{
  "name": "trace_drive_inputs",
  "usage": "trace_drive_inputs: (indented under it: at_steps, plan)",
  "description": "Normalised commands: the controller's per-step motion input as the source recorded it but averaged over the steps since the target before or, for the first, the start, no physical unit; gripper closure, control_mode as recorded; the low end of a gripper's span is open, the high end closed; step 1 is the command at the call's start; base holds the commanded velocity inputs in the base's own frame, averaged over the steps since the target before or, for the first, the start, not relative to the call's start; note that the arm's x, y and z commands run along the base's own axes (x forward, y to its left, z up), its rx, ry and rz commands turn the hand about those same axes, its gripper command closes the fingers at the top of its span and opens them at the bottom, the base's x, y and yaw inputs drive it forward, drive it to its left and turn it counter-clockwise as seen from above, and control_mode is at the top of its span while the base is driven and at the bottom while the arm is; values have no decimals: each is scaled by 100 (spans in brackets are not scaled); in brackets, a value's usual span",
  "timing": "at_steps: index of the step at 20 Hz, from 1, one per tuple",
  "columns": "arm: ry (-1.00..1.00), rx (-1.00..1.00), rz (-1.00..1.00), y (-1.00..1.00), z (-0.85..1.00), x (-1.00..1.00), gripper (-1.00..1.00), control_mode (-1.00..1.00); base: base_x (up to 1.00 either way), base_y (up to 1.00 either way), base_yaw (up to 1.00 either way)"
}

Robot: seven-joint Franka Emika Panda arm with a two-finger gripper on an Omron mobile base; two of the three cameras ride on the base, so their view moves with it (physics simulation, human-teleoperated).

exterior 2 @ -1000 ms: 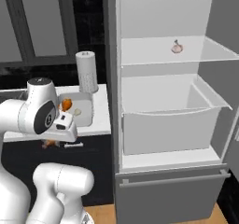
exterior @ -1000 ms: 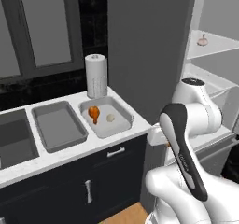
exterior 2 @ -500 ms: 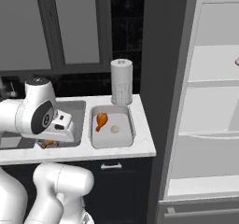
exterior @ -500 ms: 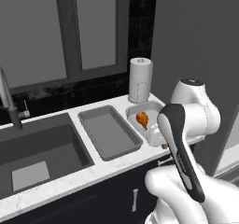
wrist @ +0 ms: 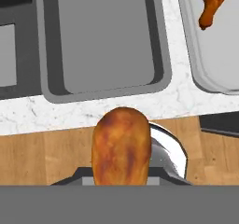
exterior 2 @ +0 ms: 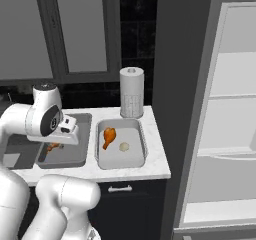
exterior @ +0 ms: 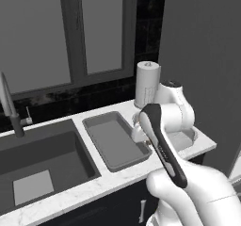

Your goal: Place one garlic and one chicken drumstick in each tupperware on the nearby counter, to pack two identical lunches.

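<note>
Browned chicken drumstick (wrist: pixel 121 146) pinched in gripper (exterior 2: pixel 54 145), jaws tight on it, above the near edge of the counter (wrist: pixel 140 99). Just beyond: empty tupperware (wrist: pixel 105 41), beside the sink (exterior: pixel 42 159). Second tupperware (exterior 2: pixel 121 143) nearer counter's right end, w/ another drumstick (exterior 2: pixel 108 136) and garlic (exterior 2: pixel 124 146) inside, apart. Paper towel roll (exterior 2: pixel 131 91) upright at back edge.

The white marbled desk (exterior 2: pixel 150 166) is topped by two grey tupperware trays side by side, the left tray (exterior: pixel 115 140) and the right tray (exterior 2: pixel 121 143) close together. A paper towel roll (exterior 2: pixel 131 92) is stood upright behind the right tray.
</note>
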Motion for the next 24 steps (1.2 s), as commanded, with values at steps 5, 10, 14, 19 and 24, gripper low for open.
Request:
trace_drive_inputs:
  at_steps: [5,10,14,19,24]
  plan:
    - [3,0,1,76,-47,100,100,-100,0,0,0]
    - [8,0,0,52,-44,100,100,-100,0,0,0]
    - [28,-3,0,36,-34,100,100,-100,0,0,0]
    - [38,-10,0,36,1,68,100,-100,0,0,0]
    - [-19,-5,1,22,-16,-12,100,-100,0,0,0]
